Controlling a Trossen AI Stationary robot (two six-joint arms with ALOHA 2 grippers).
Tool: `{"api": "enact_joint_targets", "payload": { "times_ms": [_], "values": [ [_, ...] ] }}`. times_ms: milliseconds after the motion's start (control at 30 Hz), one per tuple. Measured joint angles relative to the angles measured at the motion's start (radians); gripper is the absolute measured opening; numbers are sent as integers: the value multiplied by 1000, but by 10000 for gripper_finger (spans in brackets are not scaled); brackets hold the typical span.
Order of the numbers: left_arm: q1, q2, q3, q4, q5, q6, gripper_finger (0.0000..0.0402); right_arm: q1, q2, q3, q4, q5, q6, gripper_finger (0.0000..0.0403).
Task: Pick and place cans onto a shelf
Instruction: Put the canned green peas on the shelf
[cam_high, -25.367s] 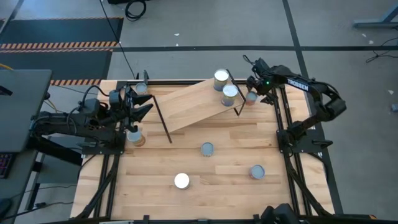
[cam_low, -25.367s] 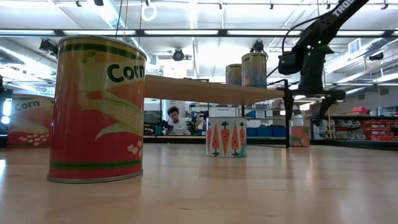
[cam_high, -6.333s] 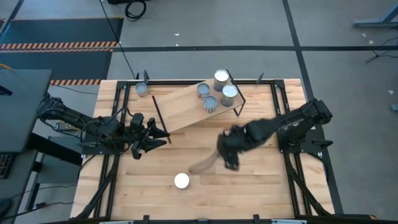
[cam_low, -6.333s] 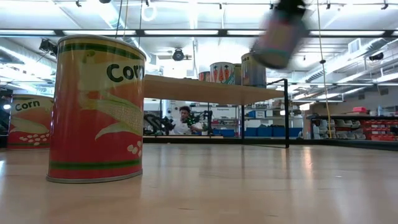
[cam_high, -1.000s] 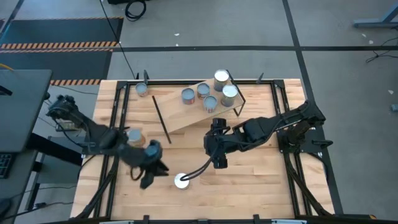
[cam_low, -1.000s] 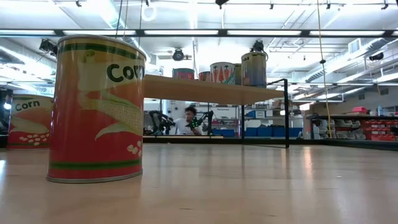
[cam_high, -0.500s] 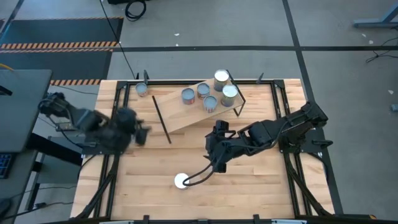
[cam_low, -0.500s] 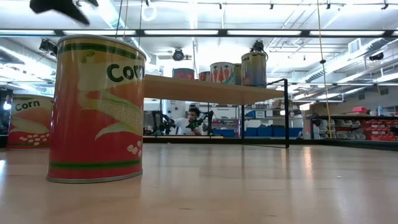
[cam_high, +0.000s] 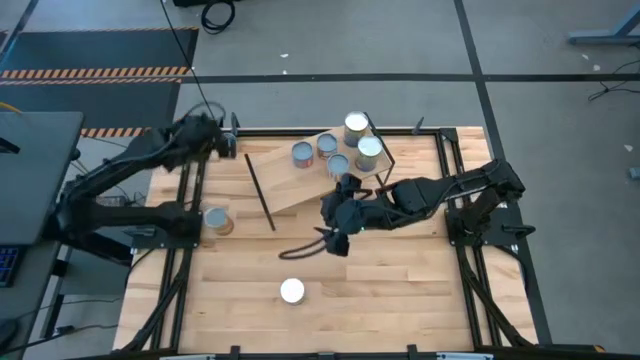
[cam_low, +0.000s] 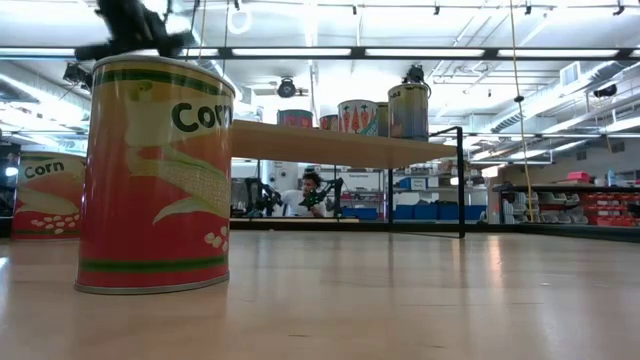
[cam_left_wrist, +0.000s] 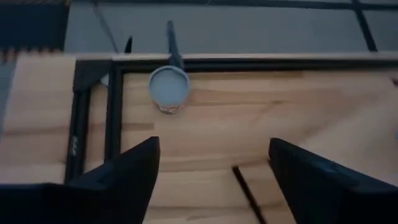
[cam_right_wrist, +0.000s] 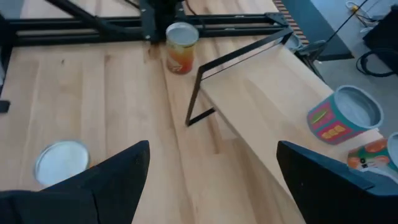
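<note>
The light wood shelf stands tilted across the far middle of the table, with several cans on it. A can stands on the table at the far left corner. An orange-sided can stands at the left, and a white-topped can in the near middle. My left gripper is open and empty, high above the far left corner. My right gripper is open and empty, above the table just near of the shelf.
Black frame rails run along the table's left and right edges. The shelf's black rod leg stands between the left can and my right gripper. In the low view a corn can fills the near left.
My left gripper has come down and swung fast toward the far left corner, staying open. My right gripper has moved up from the far right, beside the shelf, toward the middle of the table. More cans now stand on the shelf.
</note>
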Motion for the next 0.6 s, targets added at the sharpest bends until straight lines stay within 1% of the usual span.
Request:
{"api": "enact_joint_targets", "payload": {
  "times_ms": [100,167,233,367,600],
  "values": [
    [165,70,0,72,106,36,314,-20,0,0,1,-15,-1,359],
    [241,129,0,116,134,68,313,-31,0,0,1,-18,-1,359],
    [300,191,0,154,138,86,312,-38,0,0,3,-18,-1,359],
    [366,308,0,204,158,128,312,-55,0,0,4,-3,-1,359],
    [441,478,0,257,146,106,312,-91,0,0,4,1,-2,359]
  ]
}}
